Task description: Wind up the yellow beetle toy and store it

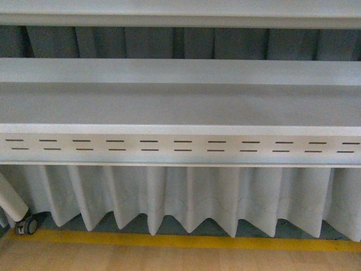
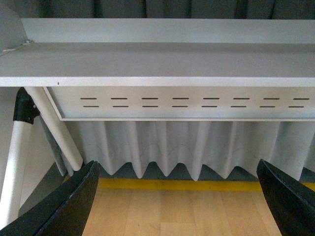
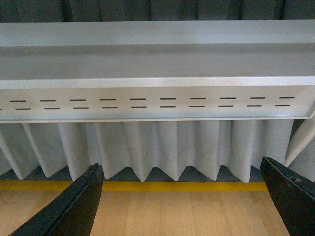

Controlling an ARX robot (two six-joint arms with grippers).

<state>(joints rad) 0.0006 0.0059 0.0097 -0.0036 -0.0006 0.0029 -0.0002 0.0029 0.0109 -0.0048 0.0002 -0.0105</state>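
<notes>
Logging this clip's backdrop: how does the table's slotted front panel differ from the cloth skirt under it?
The slotted panel is flat and rigid; the skirt hangs in pleats. The panel carries two rows of dark slots; the skirt has none. The panel's lower edge is straight; the skirt's hem zigzags above the yellow floor line. Both are pale grey-white.

The bench [image 1: 180, 107] is seen as smooth, matt grey-white metal; a pleated white cloth skirt [image 1: 186, 197] is hung below, over a matt wood-look floor [image 1: 169, 259].
</notes>
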